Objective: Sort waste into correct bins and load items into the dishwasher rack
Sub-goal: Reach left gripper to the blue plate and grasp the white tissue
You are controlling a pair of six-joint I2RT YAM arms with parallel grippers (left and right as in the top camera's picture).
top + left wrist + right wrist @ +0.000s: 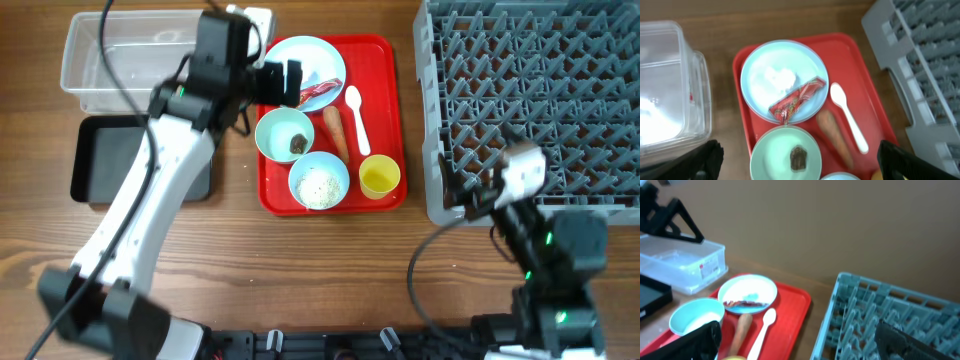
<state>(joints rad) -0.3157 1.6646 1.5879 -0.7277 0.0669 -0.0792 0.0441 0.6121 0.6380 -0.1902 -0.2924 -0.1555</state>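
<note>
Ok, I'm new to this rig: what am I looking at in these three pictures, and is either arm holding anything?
Two robot arms work at a table. One picture looks down from above; the other two come from a camera on each wrist. The left gripper hovers open over the red tray; the right gripper is open by the grey rack. Neither holds anything. On the tray: a plate with a red wrapper and tissue, two bowls, a carrot, a white spoon, a yellow cup. Left of it sit a clear tub and a black tub.
</note>
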